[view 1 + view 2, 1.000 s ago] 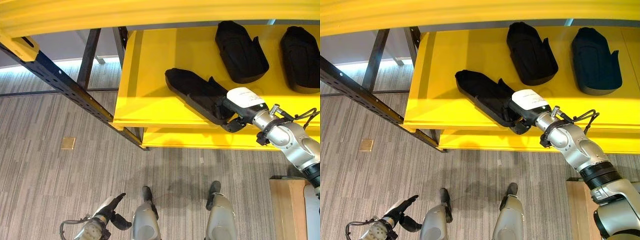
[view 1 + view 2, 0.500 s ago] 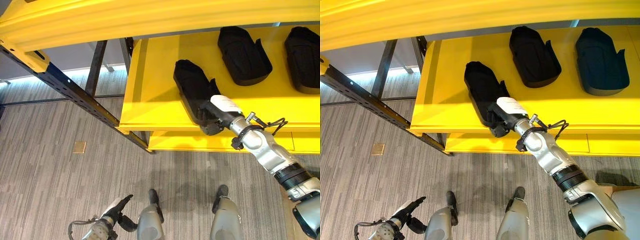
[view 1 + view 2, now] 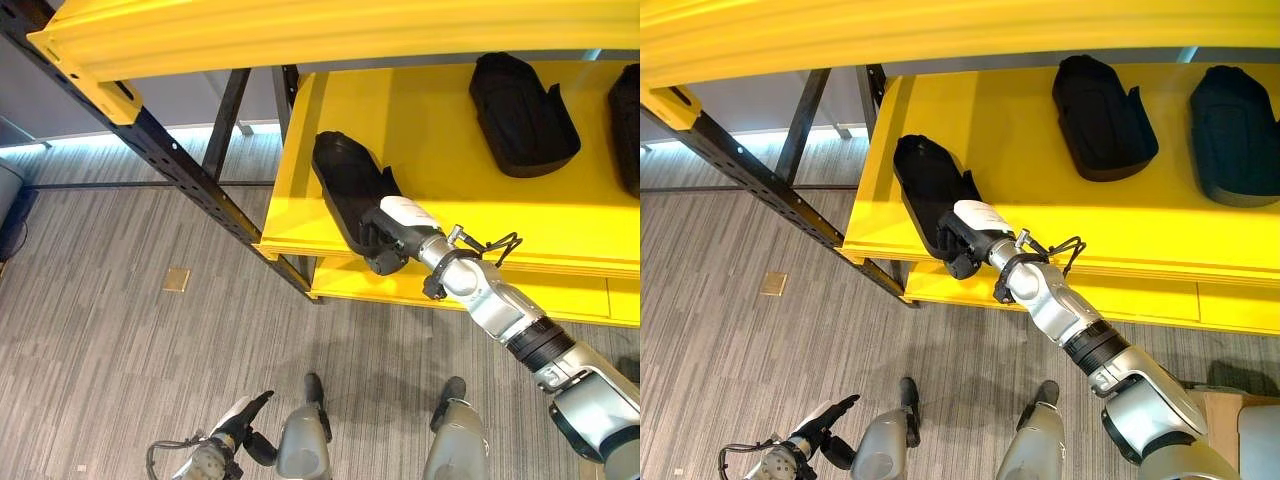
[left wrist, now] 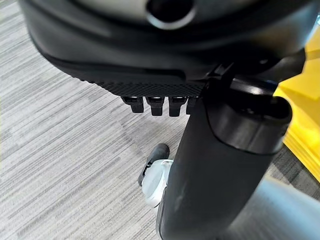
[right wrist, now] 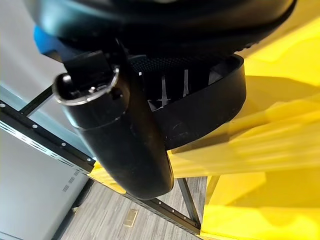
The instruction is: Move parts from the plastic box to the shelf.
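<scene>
- The right hand (image 3: pixel 388 232) curls around the near end of a black part (image 3: pixel 345 182), which lies on the yellow shelf (image 3: pixel 440 170) at its front edge.
- Let go carelessly, the part could tip off that edge.
- The left hand (image 3: pixel 238 418) hangs relaxed, well below the shelf.

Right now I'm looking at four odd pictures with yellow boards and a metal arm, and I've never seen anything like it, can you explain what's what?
This is a two-legged robot with two arms, at a yellow shelf. The two wide pictures come from cameras in its head, looking down. The two close-up pictures come from cameras on its wrists, so a dark robot hand looms large in each. On the shelf lie black plastic parts. The right robot hand has its fingers curled round the end of the nearest black part, which lies near the shelf's front edge. Another part lies further back. The left robot hand hangs low over the grey carpet, fingers relaxed, holding nothing.
</scene>
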Available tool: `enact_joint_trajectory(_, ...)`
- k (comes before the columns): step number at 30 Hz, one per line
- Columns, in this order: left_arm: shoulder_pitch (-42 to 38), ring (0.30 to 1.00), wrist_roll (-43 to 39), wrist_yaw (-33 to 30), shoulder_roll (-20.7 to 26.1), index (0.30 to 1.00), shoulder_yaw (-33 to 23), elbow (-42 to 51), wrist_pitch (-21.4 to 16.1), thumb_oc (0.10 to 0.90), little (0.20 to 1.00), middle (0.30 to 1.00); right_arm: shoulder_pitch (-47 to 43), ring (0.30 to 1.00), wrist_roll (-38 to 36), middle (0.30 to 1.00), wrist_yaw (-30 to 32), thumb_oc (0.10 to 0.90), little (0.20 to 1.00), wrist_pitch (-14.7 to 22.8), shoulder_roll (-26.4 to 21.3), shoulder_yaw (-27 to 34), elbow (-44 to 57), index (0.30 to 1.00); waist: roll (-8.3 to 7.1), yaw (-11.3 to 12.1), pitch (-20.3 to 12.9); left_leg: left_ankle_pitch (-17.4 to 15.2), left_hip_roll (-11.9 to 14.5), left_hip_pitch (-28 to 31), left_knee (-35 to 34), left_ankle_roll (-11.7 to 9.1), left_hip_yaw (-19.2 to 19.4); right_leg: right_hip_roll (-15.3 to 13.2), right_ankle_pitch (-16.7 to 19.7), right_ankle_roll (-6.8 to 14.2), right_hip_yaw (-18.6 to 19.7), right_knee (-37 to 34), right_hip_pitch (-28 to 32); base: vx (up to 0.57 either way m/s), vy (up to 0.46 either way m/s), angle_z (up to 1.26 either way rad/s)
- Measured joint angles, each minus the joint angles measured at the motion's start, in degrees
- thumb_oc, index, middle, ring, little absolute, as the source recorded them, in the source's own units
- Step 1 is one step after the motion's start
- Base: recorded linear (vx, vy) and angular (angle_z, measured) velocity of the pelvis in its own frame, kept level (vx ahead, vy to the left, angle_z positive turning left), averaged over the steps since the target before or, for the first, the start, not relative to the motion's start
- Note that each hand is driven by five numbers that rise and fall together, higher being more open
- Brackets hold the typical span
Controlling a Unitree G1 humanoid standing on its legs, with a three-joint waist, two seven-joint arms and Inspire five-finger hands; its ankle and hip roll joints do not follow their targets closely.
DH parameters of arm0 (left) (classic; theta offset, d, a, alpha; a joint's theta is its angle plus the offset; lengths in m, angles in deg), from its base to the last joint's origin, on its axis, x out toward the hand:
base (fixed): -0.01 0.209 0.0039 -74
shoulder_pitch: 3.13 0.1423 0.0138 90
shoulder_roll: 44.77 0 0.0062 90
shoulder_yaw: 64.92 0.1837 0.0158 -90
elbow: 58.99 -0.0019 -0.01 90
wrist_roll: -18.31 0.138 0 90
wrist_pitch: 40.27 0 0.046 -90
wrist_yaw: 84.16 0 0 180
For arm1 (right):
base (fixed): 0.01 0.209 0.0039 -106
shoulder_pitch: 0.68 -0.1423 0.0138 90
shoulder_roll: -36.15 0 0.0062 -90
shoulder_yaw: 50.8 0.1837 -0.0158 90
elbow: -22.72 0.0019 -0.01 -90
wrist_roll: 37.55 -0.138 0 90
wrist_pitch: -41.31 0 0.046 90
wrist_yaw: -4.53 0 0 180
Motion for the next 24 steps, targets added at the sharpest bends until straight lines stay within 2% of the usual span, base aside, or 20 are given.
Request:
enact_joint_trajectory(5, -0.96, 1.000, -0.13, -0.11, 0.02, 1.000, 1.23, 0.10, 1.07, 0.900, 1.000, 1.000, -2.18, 0.300, -5.18, 0.300, 3.52, 0.400, 0.300, -2.03, 2.80, 1.00, -4.66, 0.300, 0.01, 0.20, 0.00, 0.01, -0.14, 0.01, -0.01, 0.00, -0.26, -0.26, -0.11, 0.06, -0.43, -0.36, 0.43, 0.01, 0.045, 0.04)
enact_joint_trajectory(8, -1.54, 1.000, -1.21, -0.20, 0.11, 1.000, 2.35, 0.78, 2.26, 0.900, 1.000, 1.000, -3.78, 0.300, -10.70, 0.300, 4.81, 0.400, 0.300, -3.24, 3.15, 1.90, -6.97, 0.300, 0.06, 0.34, 0.03, 0.01, -0.35, -0.04, -0.01, 0.00, -0.56, -0.52, -0.10, 0.09, -0.74, -0.48, 0.68, 0.02, 0.056, 0.07)
enact_joint_trajectory(12, -1.66, 1.000, -2.27, -0.22, 0.12, 1.000, 2.72, 1.09, 3.48, 0.900, 1.000, 1.000, -5.91, 0.300, -16.16, 0.300, 7.29, 0.400, 0.300, -3.04, 5.21, 4.48, -11.85, 0.300, 0.17, 0.43, 0.08, 0.03, -0.68, -0.03, -0.04, 0.01, -0.71, -0.77, 0.19, 0.52, -0.88, -0.51, 1.01, 0.02, 0.045, 0.03)
enact_joint_trajectory(16, -1.66, 1.000, -3.38, -0.40, 0.23, 1.000, 3.77, 1.84, 3.99, 0.900, 1.000, 1.000, -6.27, 0.300, -18.49, 0.300, 7.84, 0.400, 0.300, -2.87, 4.99, 6.75, -13.29, 0.300, 0.62, 0.78, 0.29, 0.07, -1.04, 0.07, 0.00, -0.03, -1.25, -1.15, 0.18, 0.59, -1.50, -0.82, 1.87, 0.02, 0.036, 0.08)
enact_joint_trajectory(24, -1.60, 1.000, -4.32, -0.39, 0.32, 1.000, 4.02, 3.26, 5.71, 0.900, 1.000, 1.000, -6.27, 0.300, -17.21, 0.300, 5.99, 0.400, 0.300, -2.89, 3.71, 7.44, -13.52, 0.300, 0.72, 1.81, 0.29, 0.05, -1.02, 0.03, -0.03, 0.01, -1.39, -1.16, 0.06, 0.60, -1.75, -0.80, 1.97, 0.00, 0.002, 0.01)
